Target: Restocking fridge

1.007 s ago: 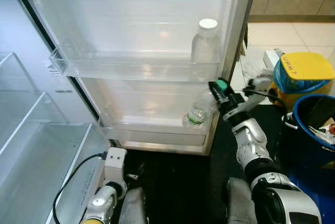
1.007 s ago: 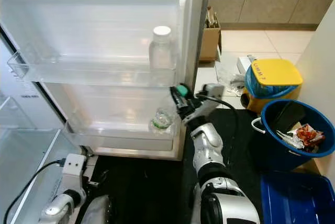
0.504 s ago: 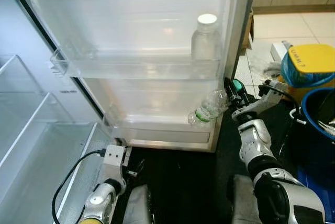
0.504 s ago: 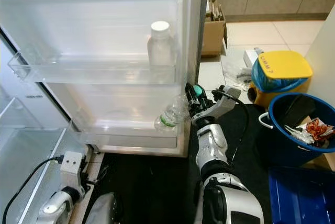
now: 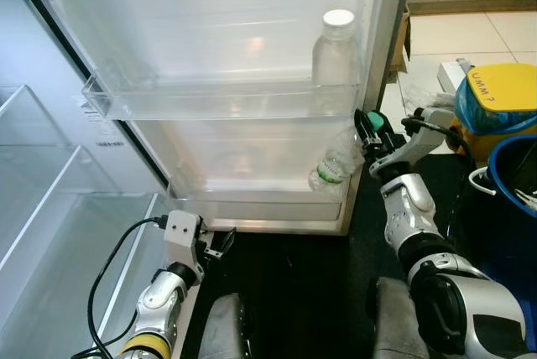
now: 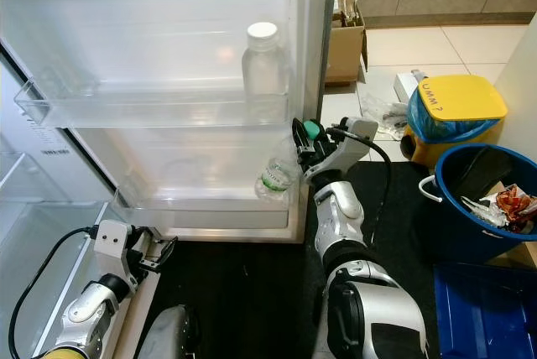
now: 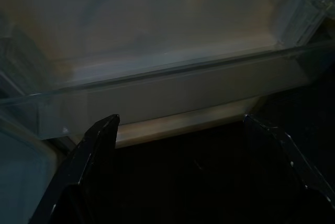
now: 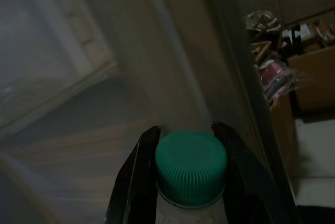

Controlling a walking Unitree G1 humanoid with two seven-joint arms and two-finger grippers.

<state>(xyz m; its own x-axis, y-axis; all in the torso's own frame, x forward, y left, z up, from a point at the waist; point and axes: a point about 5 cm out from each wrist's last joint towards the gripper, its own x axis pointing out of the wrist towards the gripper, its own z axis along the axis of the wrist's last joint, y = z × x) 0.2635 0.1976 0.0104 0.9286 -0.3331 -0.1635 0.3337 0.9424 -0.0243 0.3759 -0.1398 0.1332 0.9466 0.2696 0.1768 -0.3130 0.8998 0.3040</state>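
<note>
A green-capped water bottle is being gripped at its cap by the right claw — centre right, tilted in the lower door shelf. Smooth, light plastic — the ribbed cap likely holds best. The left claw is being held open.

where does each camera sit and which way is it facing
Eye views: on the head, looking down at the fridge door; both arms show.
Left wrist view: low, facing the lower door shelf past the open left gripper.
Right wrist view: along the right gripper, shut on a green-capped bottle.
Shared: that bottle also shows in the eye views.
</note>
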